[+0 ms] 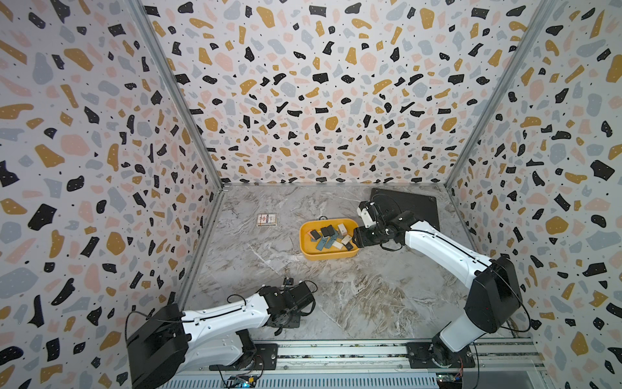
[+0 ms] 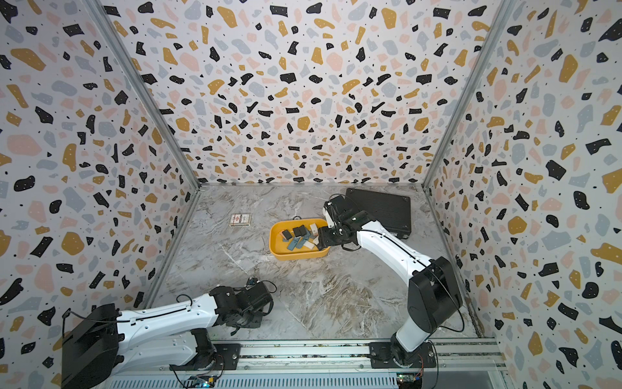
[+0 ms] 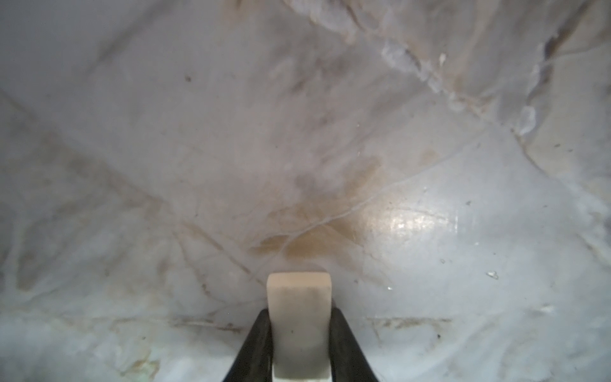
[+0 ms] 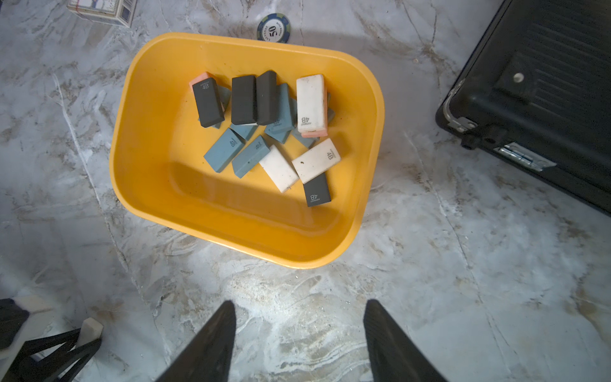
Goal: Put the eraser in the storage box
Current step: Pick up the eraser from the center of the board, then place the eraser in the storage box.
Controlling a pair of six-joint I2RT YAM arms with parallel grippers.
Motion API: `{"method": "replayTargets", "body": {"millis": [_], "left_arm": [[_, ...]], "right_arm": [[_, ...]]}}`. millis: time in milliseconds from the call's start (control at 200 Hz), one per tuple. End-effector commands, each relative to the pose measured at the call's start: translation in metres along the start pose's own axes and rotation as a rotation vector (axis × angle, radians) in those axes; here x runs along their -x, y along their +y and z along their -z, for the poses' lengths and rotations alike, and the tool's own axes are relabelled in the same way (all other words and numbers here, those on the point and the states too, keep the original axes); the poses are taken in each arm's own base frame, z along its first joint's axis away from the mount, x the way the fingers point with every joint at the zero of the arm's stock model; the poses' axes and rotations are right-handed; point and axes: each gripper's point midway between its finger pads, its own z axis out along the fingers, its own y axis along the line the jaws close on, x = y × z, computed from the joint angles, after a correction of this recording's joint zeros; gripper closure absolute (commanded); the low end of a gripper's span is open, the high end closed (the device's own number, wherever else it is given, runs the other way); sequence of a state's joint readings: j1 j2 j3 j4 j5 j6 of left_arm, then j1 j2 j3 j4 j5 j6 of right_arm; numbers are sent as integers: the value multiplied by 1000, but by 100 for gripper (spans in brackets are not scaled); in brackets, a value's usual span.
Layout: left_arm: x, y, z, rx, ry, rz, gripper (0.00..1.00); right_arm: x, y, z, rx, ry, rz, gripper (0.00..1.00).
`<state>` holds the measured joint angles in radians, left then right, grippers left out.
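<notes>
My left fingers (image 3: 263,334) are clamped on the eraser (image 3: 299,317), one finger flat against each of its long sides, so it is truly gripped. That squeeze across the narrow width is, I judge, the surest hold on a small white block.

Its long axis runs in line with my fingers. The free end sticks out past the tips and points down at the worktop (image 1: 336,303). I cannot tell whether that end touches the marble. I am holding it low near the front left corner, well apart from the box (image 1: 304,244), so I judge the carry across is yet to come. Held end-out like this, it should go over the rim and drop cleanly.

My right fingers (image 4: 218,340) stand spread apart with nothing between them, just beside the box rim that faces the worktop's right edge. I judge they wait there to leave the way in from the left open.

The box sits about mid-worktop with its long side parallel to the front edge. A pile (image 4: 264,132) of black, blue and white blocks already lies in it. A chip (image 4: 273,28) lies just beside its back rim. A pack (image 1: 267,219) lies toward the left edge. A case (image 1: 409,205) fills the back right corner.
</notes>
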<state>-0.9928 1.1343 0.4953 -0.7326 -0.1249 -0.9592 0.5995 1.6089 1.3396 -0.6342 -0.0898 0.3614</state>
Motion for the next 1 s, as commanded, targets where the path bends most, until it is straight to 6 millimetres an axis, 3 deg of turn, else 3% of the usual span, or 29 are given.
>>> {"method": "replayTargets", "body": {"millis": [0,140,345,611,846,996], "left_arm": [[-10,14,-5,58,33,-4,76],[-1,8,1,44,-6,-9,78],[30,-11,25,21,-96,-61,80],[74,-29,65,-2,-218,-145,83],[153,-57,105,-112,-343,-166,84],[202,-74,117,-135,-364,-194,85]], "right_arm": [[0,-2,19,-18,-22,13,36],[-1,-10,21,-52,-29,15,35],[-7,-26,15,-116,-23,7,34],[-9,-52,33,-201,-93,-9,27],[-20,-75,40,-199,-126,-96,21],[-24,-85,46,-232,-147,-103,17]]}}
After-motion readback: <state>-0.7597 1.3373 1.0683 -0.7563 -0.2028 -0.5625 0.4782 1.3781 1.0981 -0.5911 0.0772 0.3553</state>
